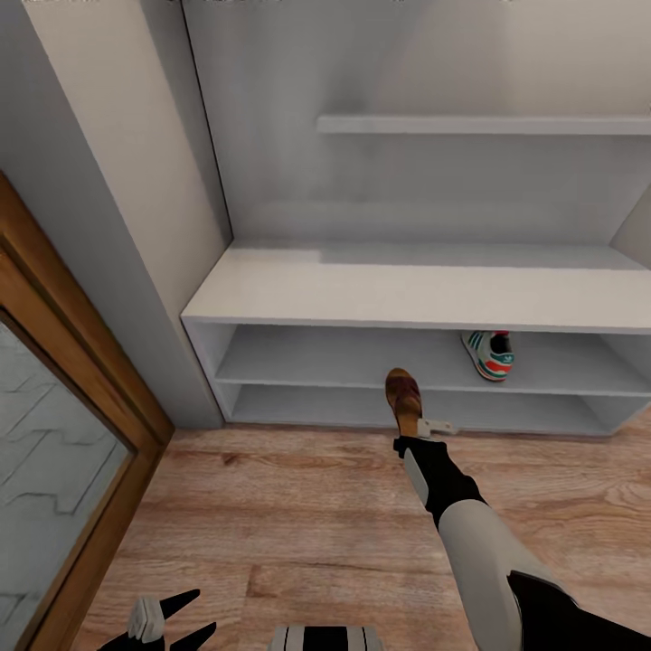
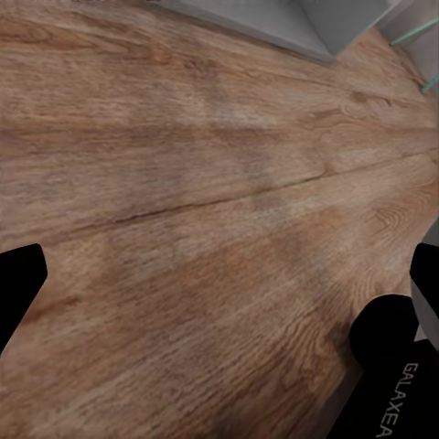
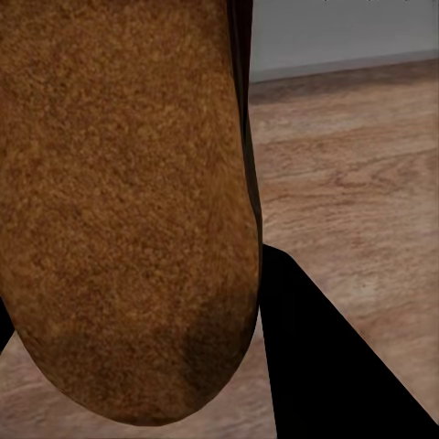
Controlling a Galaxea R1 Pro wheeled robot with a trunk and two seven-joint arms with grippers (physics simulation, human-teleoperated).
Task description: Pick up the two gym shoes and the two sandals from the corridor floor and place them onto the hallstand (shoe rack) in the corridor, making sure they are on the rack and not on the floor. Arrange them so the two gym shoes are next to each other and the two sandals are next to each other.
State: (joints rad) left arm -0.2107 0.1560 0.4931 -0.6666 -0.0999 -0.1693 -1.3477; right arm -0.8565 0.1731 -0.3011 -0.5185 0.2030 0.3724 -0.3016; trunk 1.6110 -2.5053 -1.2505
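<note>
Wood-grain planks of the corridor floor [image 1: 298, 515] fill the lower half of the head view, meeting the pale grey-white hallstand [image 1: 407, 294] that stands against the wall. We see its broad top board, two open shelf tiers beneath, and one floating shelf [image 1: 488, 124] higher up. On the upper open tier, toward the right, sits one gym shoe [image 1: 489, 353], white with green stripes and a red-orange patch. Our right arm reaches forward from the lower right, and the right gripper [image 1: 418, 427] is clamped on a dark-brown sandal [image 1: 403, 396], held above the floor just in front of the lower tiers with its far end toward the rack. A wood-framed glazed panel [image 1: 54, 425] runs along the left edge. At the bottom left, the left gripper [image 1: 167, 624] shows dark fingers spread apart.

From the left wrist view, we see floor planks [image 2: 210, 210] between the two dark fingertips [image 2: 18, 283], which stand wide apart with nothing between them. A grey corner of the rack [image 2: 311, 32] appears at one edge.

From the right wrist view, the tan insole of the sandal [image 3: 128, 201] lies close against the camera, with one black finger [image 3: 320, 357] beside it and floor [image 3: 357, 174] and a pale grey base beyond.
</note>
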